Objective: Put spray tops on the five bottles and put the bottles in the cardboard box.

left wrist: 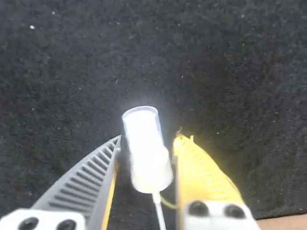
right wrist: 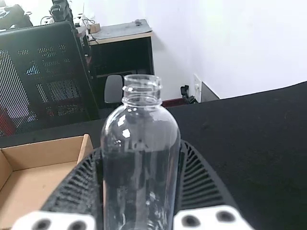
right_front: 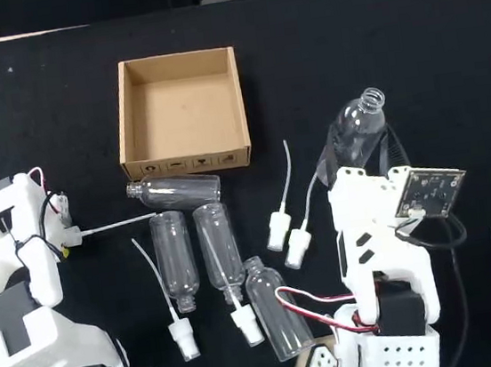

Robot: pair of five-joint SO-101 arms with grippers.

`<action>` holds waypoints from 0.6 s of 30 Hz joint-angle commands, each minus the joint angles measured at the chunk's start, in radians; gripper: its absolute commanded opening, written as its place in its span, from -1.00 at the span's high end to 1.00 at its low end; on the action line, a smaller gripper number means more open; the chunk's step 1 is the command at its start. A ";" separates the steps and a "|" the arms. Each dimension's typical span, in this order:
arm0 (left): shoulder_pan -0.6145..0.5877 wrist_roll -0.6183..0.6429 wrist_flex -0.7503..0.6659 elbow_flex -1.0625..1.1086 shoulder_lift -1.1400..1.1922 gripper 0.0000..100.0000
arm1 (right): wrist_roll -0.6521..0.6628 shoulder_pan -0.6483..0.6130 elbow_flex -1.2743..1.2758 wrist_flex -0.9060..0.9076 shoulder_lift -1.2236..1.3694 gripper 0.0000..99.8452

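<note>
4 bottles (right_front: 175, 257): lying flat on table (right_front: 407, 38), near cardboard box (right_front: 180, 113).
5th bottle (right wrist: 139, 124): upright, neck up, pinched btwn right gripper (right wrist: 139, 160) fingers.
Left gripper (left wrist: 147, 140): fingers clamped on spray top (left wrist: 146, 163), down at table.
4 spray tops (right_front: 278, 230): loose among the lying bottles.

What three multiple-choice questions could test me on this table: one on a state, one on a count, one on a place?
1. The cardboard box is: A empty; B full of bottles; C taped shut.
2. How many bottles lie on the table? A two; B four; C six.
3. Where is the fifth bottle? A in the box; B in the right pincer; C flat on the table.
Answers: 1 A, its floor is bare. 2 B, four lie flat near the box. 3 B, the pincer is shut around it.
</note>
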 commanded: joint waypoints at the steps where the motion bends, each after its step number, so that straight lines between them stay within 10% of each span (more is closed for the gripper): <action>1: 0.007 -0.008 -0.031 0.004 -0.002 0.93 | 0.011 0.017 -0.010 -0.032 -0.013 0.97; 18: -0.090 -0.003 -0.025 -0.008 -0.015 0.94 | 0.012 0.017 -0.012 -0.032 -0.013 0.97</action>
